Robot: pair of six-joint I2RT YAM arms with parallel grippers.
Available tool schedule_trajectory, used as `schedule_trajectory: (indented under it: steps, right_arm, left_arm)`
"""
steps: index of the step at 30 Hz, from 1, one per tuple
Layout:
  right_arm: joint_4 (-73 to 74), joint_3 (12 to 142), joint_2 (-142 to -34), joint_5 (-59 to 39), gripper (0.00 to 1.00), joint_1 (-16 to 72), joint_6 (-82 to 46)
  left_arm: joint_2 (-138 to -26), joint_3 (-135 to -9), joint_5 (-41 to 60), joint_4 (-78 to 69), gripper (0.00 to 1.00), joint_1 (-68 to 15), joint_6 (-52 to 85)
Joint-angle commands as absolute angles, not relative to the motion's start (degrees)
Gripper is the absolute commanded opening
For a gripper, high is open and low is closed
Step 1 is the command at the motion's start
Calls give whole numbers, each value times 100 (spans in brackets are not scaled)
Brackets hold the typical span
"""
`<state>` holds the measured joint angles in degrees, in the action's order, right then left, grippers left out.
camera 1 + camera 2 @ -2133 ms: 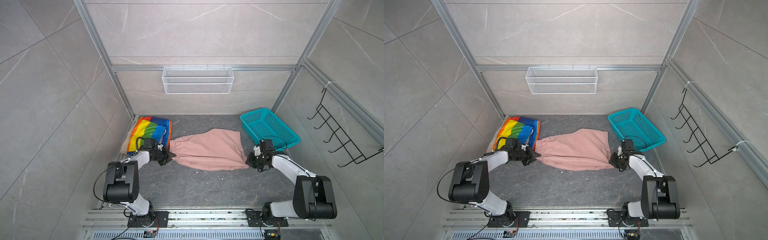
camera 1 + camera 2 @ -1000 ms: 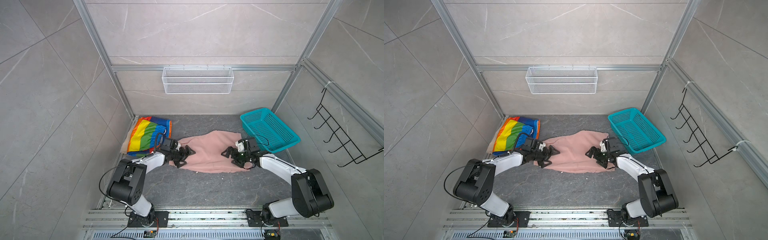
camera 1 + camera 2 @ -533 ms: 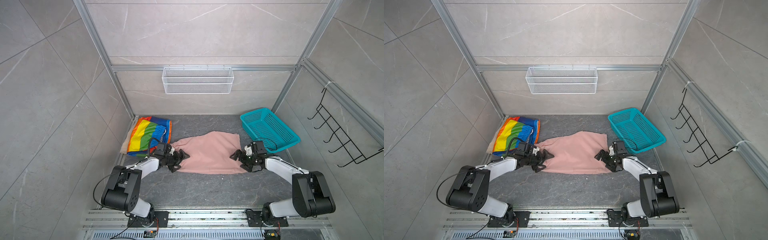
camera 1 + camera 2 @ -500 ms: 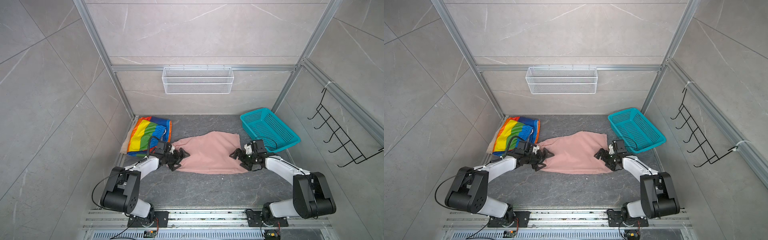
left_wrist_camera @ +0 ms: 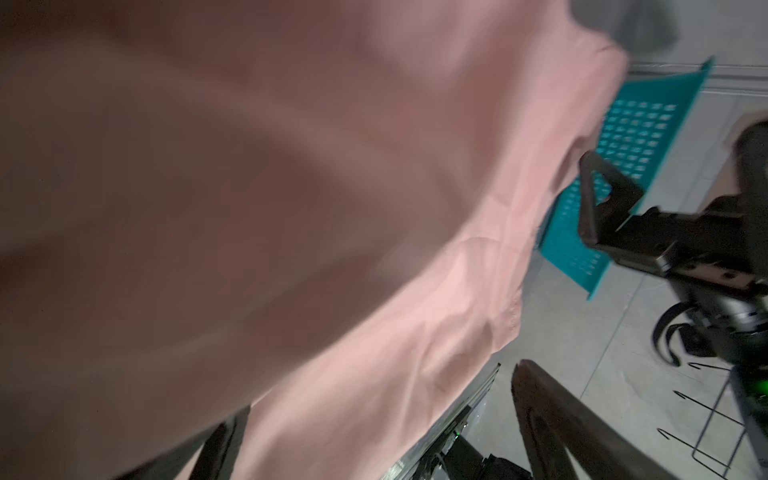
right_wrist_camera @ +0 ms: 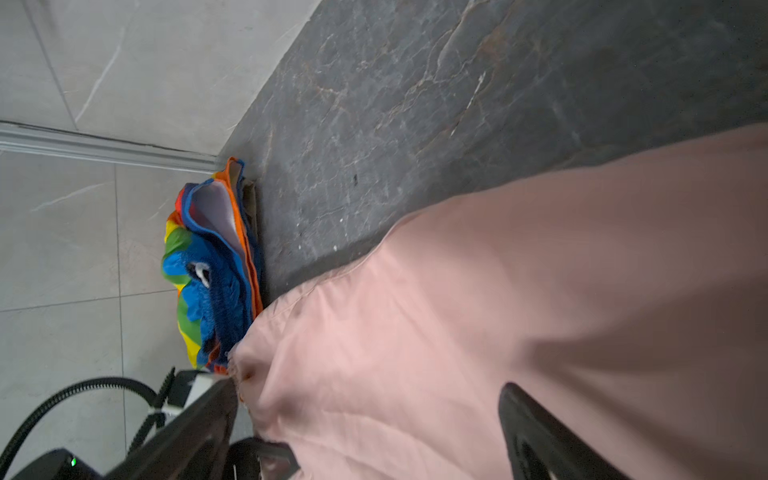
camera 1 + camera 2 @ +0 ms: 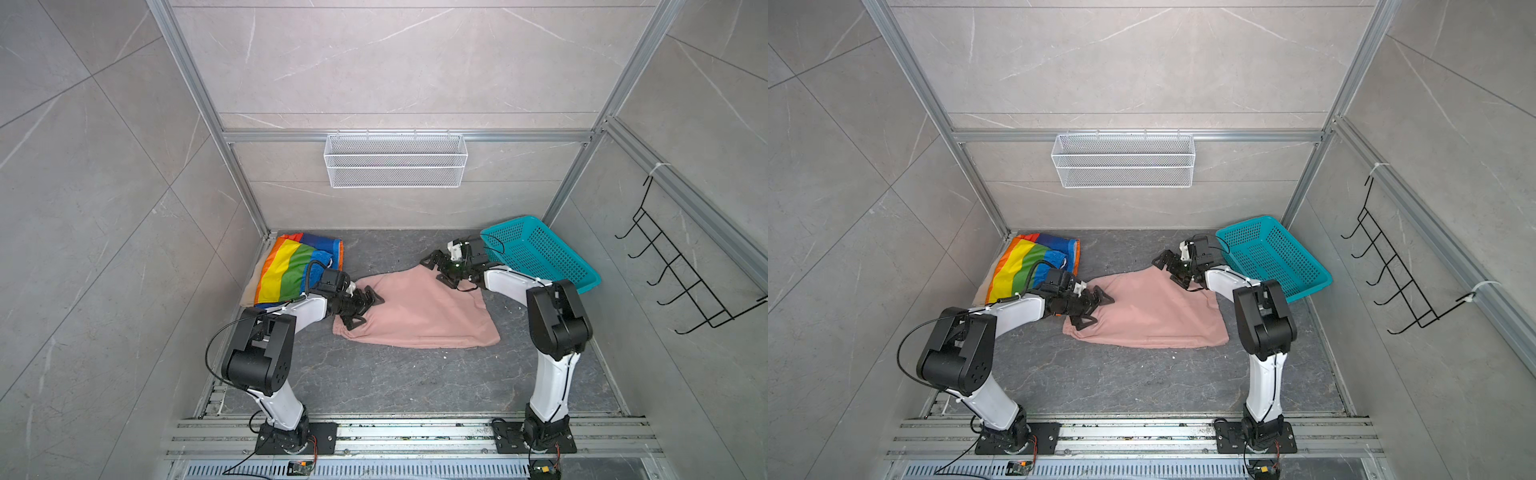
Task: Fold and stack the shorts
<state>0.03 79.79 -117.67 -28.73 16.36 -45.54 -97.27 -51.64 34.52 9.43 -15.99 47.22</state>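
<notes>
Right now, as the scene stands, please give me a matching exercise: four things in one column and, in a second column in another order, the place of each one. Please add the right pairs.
Things
1. pink shorts
2. rainbow-striped shorts
3. teal basket
4. white wire basket

Places
a. hung on the back wall
b. in the back left corner of the dark surface
c. lying in the middle of that surface
d. on the right side, near the back right corner

Pairs: 1-c, 2-b, 3-d, 4-a
</notes>
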Motion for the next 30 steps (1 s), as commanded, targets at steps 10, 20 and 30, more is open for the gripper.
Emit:
schedule_trajectory:
  steps: [10,20,30]
  right_arm:
    - [-1072,8710,-12491,-2419,99,1038,-3594]
    - [-1740,8121,-10853,-2298,99,1272,-2964]
    - [-1546,6348,-9678,-2477,99,1780,-2940]
  left_arm:
    - [-9721,-5214,2688,1603,100,-2173,4114]
    - [-8361,-6354,904,3662,99,-1969,2610]
    - [-8837,-5893,1344,3698,95,-754,2635]
